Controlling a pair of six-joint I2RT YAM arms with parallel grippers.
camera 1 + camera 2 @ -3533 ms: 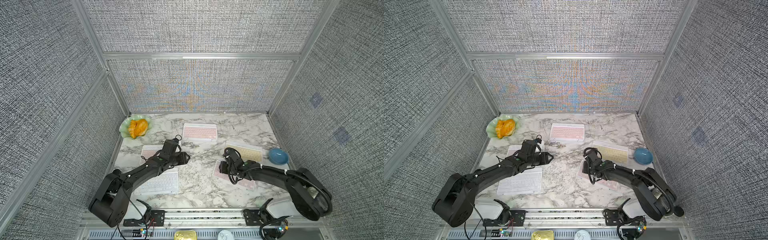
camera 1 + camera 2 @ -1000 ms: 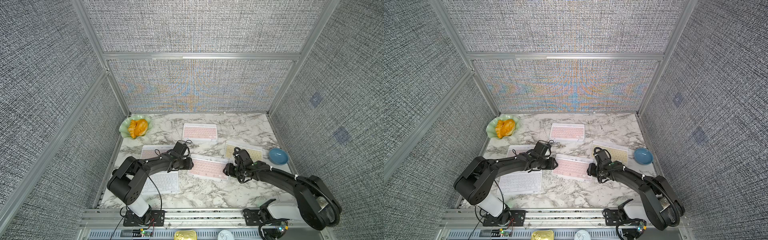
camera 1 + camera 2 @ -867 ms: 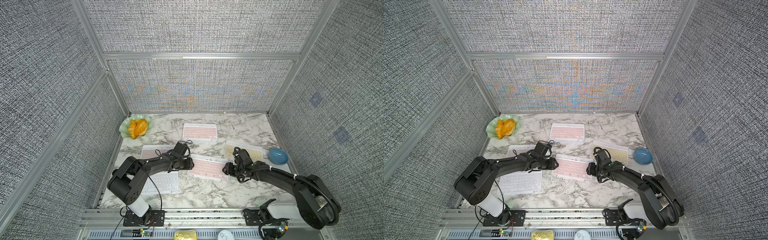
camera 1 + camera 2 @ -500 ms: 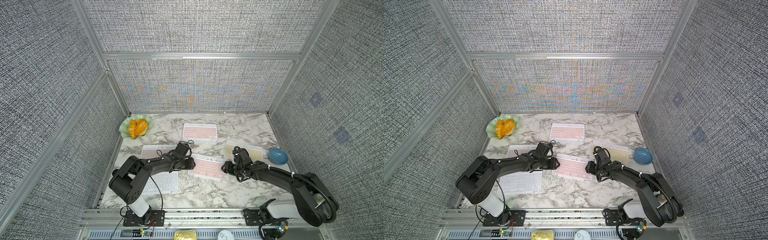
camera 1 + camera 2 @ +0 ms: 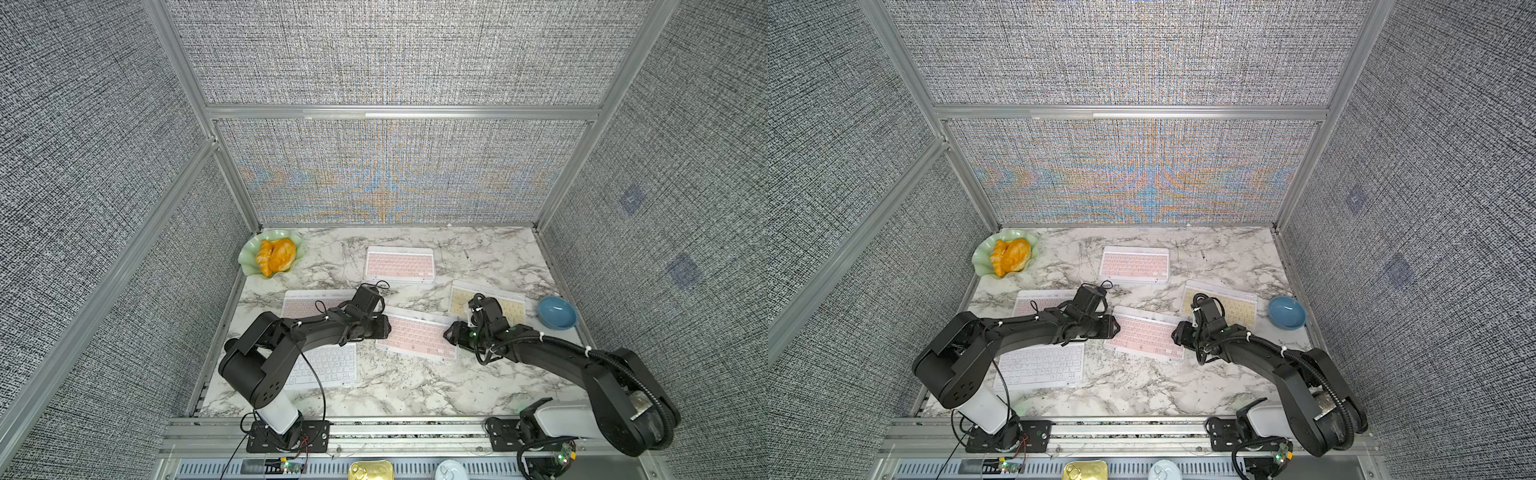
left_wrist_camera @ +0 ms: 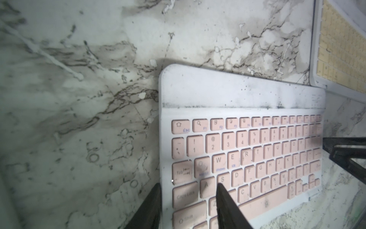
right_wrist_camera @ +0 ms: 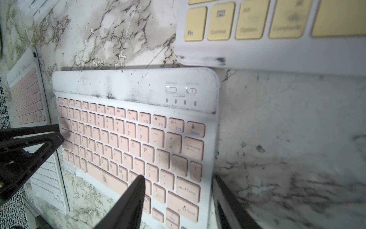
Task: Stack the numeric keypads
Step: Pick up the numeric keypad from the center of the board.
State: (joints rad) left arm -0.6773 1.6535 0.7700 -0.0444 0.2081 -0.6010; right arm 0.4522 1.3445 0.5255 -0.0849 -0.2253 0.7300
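Note:
A pink keypad (image 5: 417, 337) hangs slightly above the middle of the marble table, held at both short ends. My left gripper (image 5: 385, 327) is shut on its left edge, one finger (image 6: 223, 198) over the keys and the other under the frame. My right gripper (image 5: 449, 332) grips the right edge, one finger (image 7: 134, 194) over the keys. Flat on the table lie a second pink keypad (image 5: 400, 264) at the back, a third pink keypad (image 5: 303, 302) partly under my left arm, a white keypad (image 5: 328, 368) at front left, and a yellow keypad (image 5: 511, 305) at the right.
A green leaf-shaped dish (image 5: 249, 266) with orange pastries sits in the back left corner. A blue bowl (image 5: 557, 312) stands by the right wall, next to the yellow keypad. Grey fabric walls close three sides; a metal rail (image 5: 374, 428) runs along the front.
The pink keypad has gone from under my right arm at the front right to the middle, and my left gripper has closed on its left edge. Over the last second both grippers only crept slightly.

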